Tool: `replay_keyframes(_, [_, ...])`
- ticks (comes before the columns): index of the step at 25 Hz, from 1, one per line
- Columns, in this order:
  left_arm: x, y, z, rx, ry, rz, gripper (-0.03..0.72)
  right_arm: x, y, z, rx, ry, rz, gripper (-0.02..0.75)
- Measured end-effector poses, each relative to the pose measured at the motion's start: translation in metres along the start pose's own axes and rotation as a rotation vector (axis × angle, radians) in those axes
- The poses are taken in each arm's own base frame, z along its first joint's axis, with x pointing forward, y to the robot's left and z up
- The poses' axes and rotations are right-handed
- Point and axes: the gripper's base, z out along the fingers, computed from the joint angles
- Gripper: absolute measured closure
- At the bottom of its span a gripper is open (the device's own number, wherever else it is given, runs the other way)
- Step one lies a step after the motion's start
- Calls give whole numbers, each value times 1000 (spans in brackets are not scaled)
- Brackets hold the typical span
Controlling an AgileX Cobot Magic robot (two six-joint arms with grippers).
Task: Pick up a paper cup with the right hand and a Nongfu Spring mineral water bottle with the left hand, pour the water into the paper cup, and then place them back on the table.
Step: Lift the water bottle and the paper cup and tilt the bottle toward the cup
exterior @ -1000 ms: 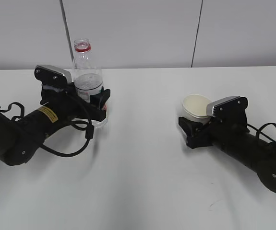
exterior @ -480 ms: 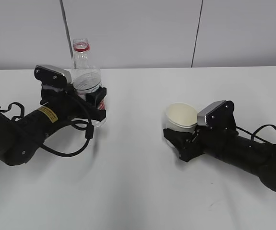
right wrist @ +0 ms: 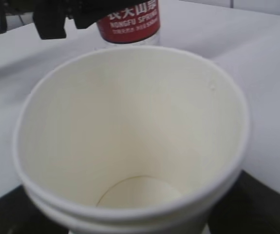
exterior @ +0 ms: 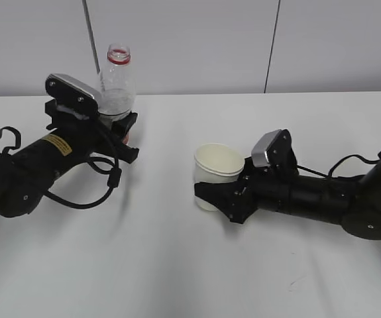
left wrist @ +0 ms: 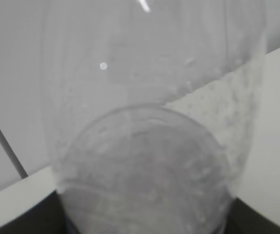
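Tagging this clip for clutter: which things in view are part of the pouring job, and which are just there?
Part of the job:
- paper cup, empty, held by the right hand
- Nongfu Spring mineral water bottle, uncapped, held by the left hand
- table

Just there:
- grey wall panels behind; nothing else lies on the table.

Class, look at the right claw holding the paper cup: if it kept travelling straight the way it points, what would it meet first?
Probably the Nongfu Spring mineral water bottle in the left claw; only bare table lies between it and the right claw, though depth is uncertain.

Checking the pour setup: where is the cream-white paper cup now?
In the exterior view the cream-white paper cup sits centre-right, held by the right gripper, apart from the clear bottle at left.
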Motion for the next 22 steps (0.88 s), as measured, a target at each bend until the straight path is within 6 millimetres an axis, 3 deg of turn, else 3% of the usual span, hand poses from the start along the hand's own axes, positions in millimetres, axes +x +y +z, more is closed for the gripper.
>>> replay_keyframes(5, [-18, 9, -2, -53, -19, 81, 324, -11, 14, 20, -75, 45, -47, 207])
replay_keyframes(13, [-29, 16, -5, -99, 10, 333, 324, -41, 27, 39, -119, 54, -84, 207])
replay_keyframes(22, [-37, 20, -7, -118, 28, 661, 324, -54, 26, 50, -132, 39, -55, 207])
